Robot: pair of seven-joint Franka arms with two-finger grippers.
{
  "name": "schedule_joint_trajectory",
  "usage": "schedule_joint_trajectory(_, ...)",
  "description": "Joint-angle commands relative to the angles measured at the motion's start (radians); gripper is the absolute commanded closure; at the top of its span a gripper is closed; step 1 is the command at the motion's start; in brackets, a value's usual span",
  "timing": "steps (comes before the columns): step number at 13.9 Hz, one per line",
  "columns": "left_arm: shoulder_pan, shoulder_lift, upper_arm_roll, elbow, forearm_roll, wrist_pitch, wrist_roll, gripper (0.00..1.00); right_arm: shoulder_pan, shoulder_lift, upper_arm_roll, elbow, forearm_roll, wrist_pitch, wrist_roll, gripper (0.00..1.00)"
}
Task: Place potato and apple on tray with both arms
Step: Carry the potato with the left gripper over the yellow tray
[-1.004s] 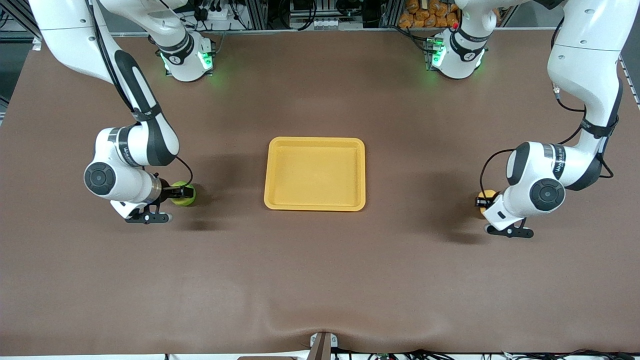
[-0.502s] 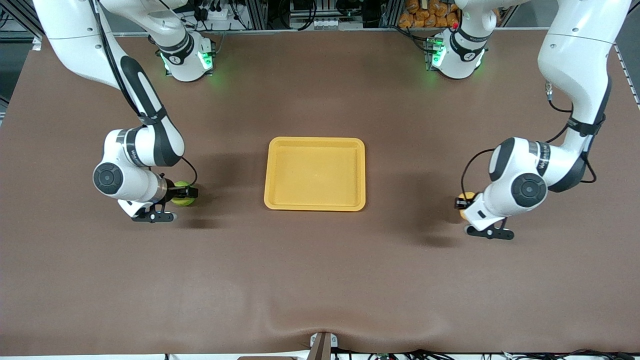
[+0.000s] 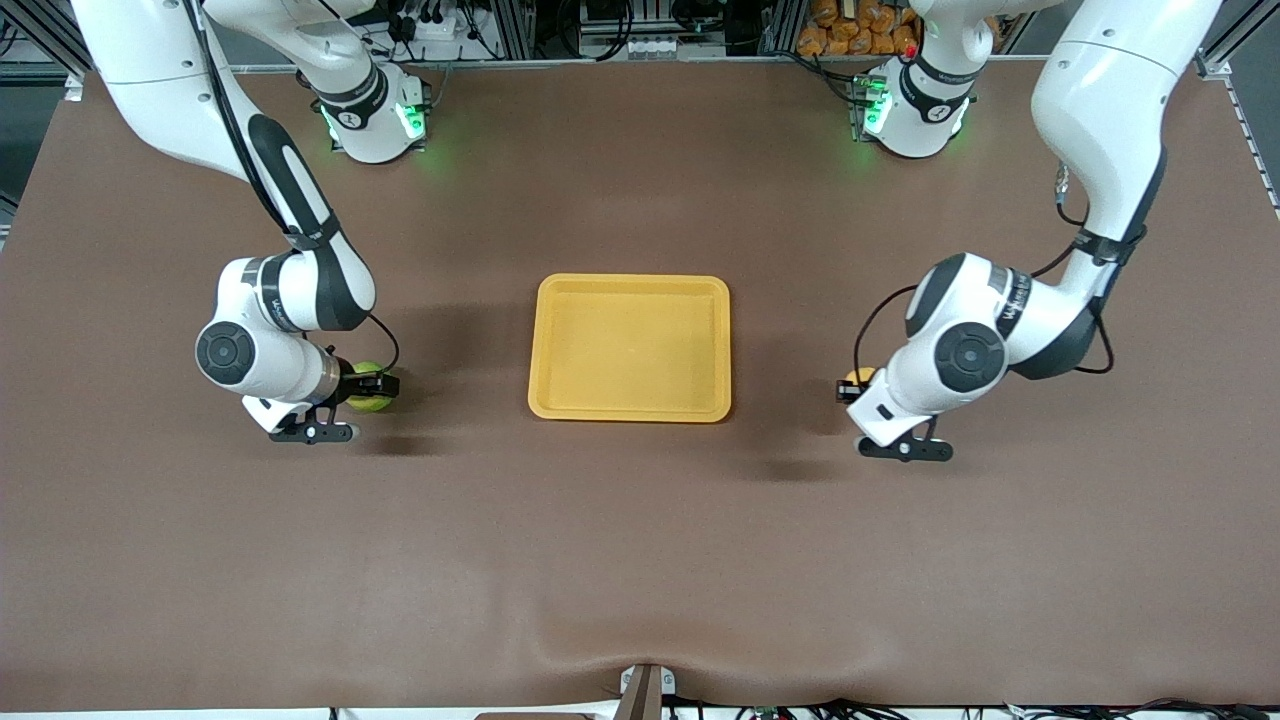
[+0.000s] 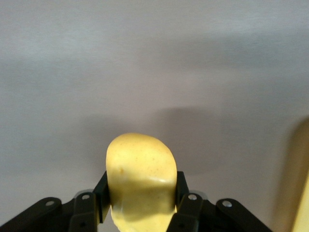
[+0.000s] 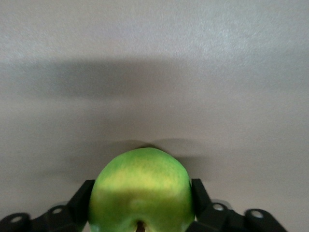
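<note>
Clamping the potato point(image 4: 140, 181) between its 2 fingers point(image 4: 182, 193), the left gripper point(image 3: 848, 387) carries it above the table point(image 3: 640, 560) just off the tray point(image 3: 630, 410) at the left arm's end, while the right gripper point(image 3: 372, 386) closes around the apple point(image 5: 141, 191) on the table toward the right arm's end, well apart from the tray. To do the carry well, each arm should hold its squeeze steady, clear the raised rim, and lower its load over bare tray floor, keeping the 2 landing spots apart before letting go.
</note>
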Motion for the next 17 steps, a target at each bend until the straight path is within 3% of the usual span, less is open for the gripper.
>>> schedule_joint_trajectory(1, -0.073, -0.001, 0.004, 0.037, -0.015, -0.023, -0.087, 1.00, 0.008, -0.004, -0.005, 0.011, 0.010, 0.001, -0.003, 1.00)
schedule_joint_trajectory(8, -0.222, 0.041, 0.005, 0.087, -0.015, -0.023, -0.260, 1.00, -0.002, -0.012, -0.007, 0.223, 0.012, -0.315, 0.013, 1.00)
schedule_joint_trajectory(13, -0.326, 0.114, 0.005, 0.178, -0.011, -0.022, -0.365, 1.00, 0.016, -0.033, -0.004, 0.298, 0.012, -0.429, 0.095, 1.00)
schedule_joint_trajectory(17, -0.406, 0.154, 0.019, 0.192, -0.003, -0.020, -0.366, 1.00, 0.067, -0.055, -0.004, 0.335, 0.012, -0.486, 0.161, 1.00)
